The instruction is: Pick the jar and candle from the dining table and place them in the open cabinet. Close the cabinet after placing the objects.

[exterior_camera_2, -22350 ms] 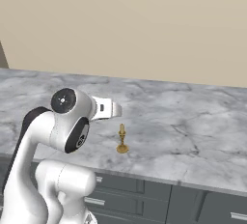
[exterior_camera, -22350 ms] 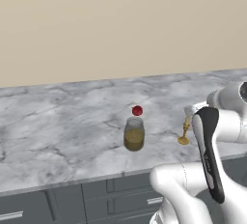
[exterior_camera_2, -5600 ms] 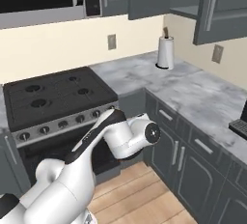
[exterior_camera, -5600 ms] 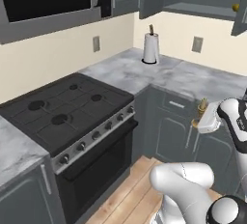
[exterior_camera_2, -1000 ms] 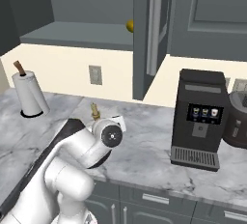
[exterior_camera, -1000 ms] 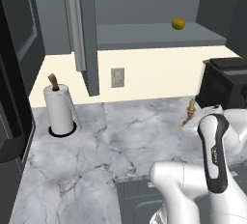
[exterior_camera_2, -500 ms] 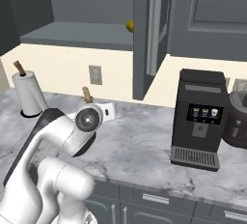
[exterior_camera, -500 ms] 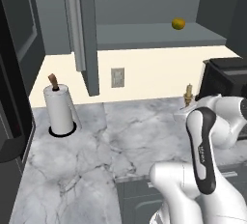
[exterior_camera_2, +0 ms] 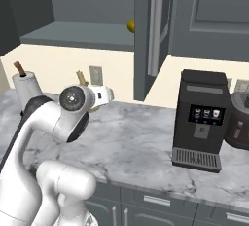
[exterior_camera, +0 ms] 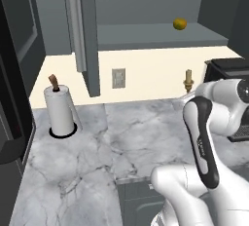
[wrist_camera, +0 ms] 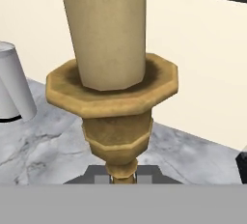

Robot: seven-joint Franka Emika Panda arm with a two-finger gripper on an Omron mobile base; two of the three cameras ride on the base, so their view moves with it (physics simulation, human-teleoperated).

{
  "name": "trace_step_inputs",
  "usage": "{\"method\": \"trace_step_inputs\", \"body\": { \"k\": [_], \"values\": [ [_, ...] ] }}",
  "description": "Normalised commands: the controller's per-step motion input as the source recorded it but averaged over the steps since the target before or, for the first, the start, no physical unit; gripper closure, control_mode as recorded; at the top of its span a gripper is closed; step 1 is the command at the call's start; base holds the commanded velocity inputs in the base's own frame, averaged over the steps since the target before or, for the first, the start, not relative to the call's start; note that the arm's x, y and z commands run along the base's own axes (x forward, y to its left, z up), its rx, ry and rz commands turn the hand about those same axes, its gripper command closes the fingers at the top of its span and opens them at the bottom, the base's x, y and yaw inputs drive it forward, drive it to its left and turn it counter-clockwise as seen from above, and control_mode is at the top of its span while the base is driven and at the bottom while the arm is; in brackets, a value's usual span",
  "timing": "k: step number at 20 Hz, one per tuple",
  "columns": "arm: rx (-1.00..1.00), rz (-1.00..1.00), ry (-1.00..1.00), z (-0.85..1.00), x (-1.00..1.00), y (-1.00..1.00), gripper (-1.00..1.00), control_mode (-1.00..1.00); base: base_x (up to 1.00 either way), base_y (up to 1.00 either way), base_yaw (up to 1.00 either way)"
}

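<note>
end effector: hand (exterior_camera_2: 99,96) of the white arm w/ dark joints, left-centre of right base view, just left of the cabinet door edge; fingers hidden behind the wrist there. Clenched on the candle's brass stem, at bottom centre of hand view.
candle: thin pale-yellow candle stick on a small golden brass holder (wrist_camera: 112,80), gripped low on the holder. In hand view it stands upright, holder's octagonal cup across the middle. In left base view (exterior_camera: 188,78) it sits right of centre, above the arm's white wrist, against the cream wall. In right base view (exterior_camera_2: 82,78) it pokes up tilted, just left of the hand.
cabinet: dark grey-blue wall cabinet w/ plain inner shelf (exterior_camera: 160,34), top of left base view; doors stand open. Tall panelled door (exterior_camera_2: 153,25) hangs edge-on at upper centre of right base view.
shelf contents: small yellow-orange round thing (exterior_camera: 180,24) on the shelf, upper right of left base view; kind can't tell.
counter: grey-white marble-veined counter (exterior_camera: 121,142) across the lower half of left base view.
paper roll: white paper towel roll on a brown-topped upright holder (exterior_camera: 59,112), left-centre of left base view, standing on counter.
outlet: grey wall outlet plate (exterior_camera: 118,78), centre of left base view, on the cream wall.
coffee machine: black boxy coffee machine w/ small lit screen (exterior_camera_2: 200,120), right of right base view, on counter, well apart from the hand.
</note>
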Motion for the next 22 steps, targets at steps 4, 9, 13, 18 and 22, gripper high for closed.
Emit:
{"method": "trace_step_inputs", "body": {
  "k": [4, 9, 13, 18, 22],
  "values": [
    [0.0, -0.06, 0.05, 0.6, 0.0, 0.18, 1.0, -1.0, 0.0, 0.0, 0.0],
    [0.01, -0.08, 0.0, 0.42, 0.0, 0.08, 1.0, -1.0, 0.0, 0.0, 0.0],
    [0.1, 0.0, 0.0, 0.17, 0.0, -0.02, 1.0, -1.0, 0.0, 0.0, 0.0],
    [0.1, 0.0, 0.0, 0.43, 0.0, 0.0, 1.0, -1.0, 0.0, 0.0, 0.0],
    [0.08, 0.0, 0.0, 0.51, 0.0, 0.0, 1.0, -1.0, 0.0, 0.0, 0.0]
  ]
}}
